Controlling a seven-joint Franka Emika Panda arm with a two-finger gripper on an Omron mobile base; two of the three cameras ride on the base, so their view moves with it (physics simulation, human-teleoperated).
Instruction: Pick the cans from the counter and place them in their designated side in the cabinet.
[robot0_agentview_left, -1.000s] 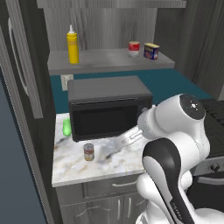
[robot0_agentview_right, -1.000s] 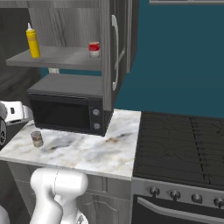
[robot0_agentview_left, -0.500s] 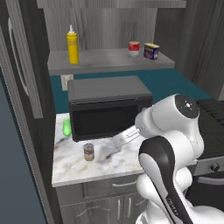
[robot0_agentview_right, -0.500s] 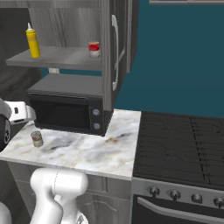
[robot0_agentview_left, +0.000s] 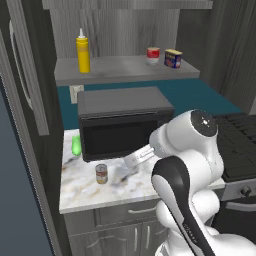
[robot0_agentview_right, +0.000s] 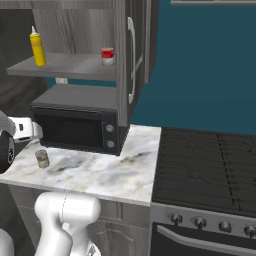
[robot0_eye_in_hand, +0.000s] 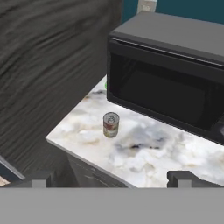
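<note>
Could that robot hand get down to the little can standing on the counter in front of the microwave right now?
Probably yes. The can stands alone on bare counter, apart from the microwave, and the gripper hovers open nearby with nothing between.

Two cans: a brownish one at lower left on the worktop, a red-and-white one upper centre on the shelf. One yellow bottle, one blue-and-yellow tin, one microwave, one green item

microwave: right end cut off | green item: partly hidden, unidentifiable
</note>
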